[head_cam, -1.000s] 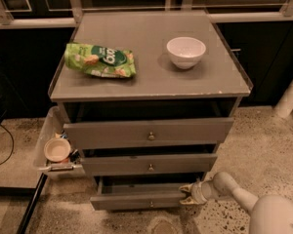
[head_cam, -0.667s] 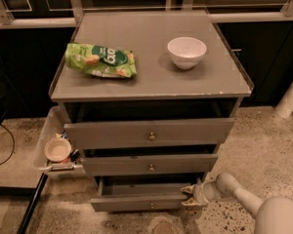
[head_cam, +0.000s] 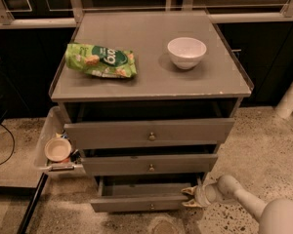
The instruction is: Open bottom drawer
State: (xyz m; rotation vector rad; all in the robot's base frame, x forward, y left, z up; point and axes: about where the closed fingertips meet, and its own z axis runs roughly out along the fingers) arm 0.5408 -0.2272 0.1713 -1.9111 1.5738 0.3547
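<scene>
The bottom drawer (head_cam: 136,203) is the lowest grey front of the cabinet, with a small round knob (head_cam: 152,206) at its centre. It stands pulled out a little, and its dark interior shows above the front panel. My gripper (head_cam: 189,197) comes in from the lower right on a white arm and sits at the drawer's right end. Its fingers straddle the right edge of the front panel.
The middle drawer (head_cam: 149,164) and the top drawer (head_cam: 149,132) are above, both slightly out. A green snack bag (head_cam: 100,60) and a white bowl (head_cam: 186,52) lie on the cabinet top. A side tray (head_cam: 48,135) with a small bowl (head_cam: 57,149) hangs at the left. Speckled floor surrounds the cabinet.
The gripper stays at the drawer's right end; the drawer has come out slightly further.
</scene>
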